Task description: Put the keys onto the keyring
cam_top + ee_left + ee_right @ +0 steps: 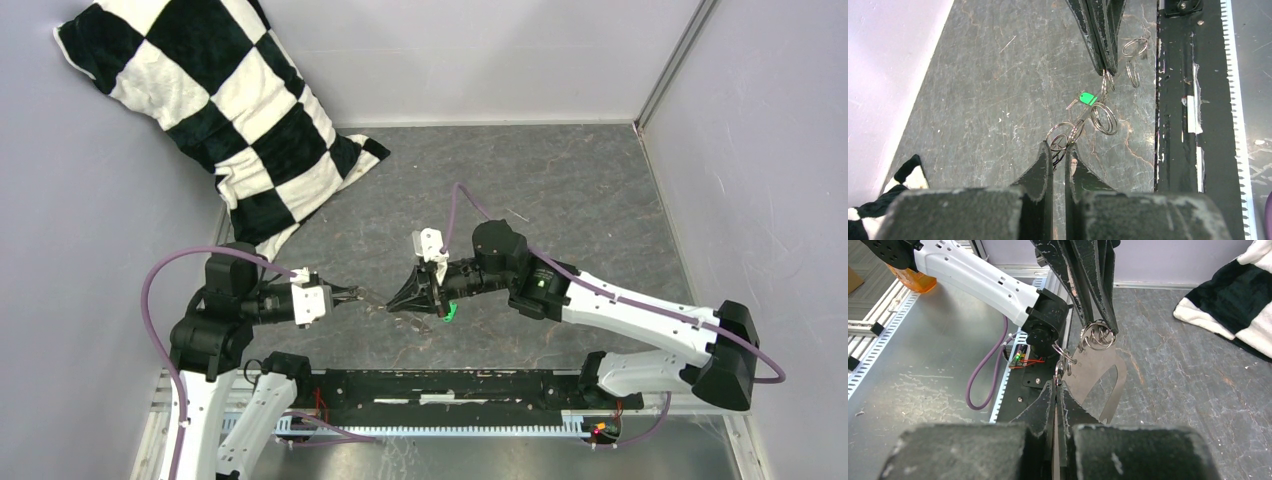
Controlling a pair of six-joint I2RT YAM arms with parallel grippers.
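Holding the keyring [1087,369] steady from two ends for the green key [1088,98]: my left gripper [1059,149] clamps its small rings [1064,132], my right gripper [1058,386] clamps its rim.

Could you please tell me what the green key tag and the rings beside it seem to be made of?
The green tag looks like plastic: bright, even, matte colour. The rings look like steel wire: silvery, thin coiled turns with sharp glints.
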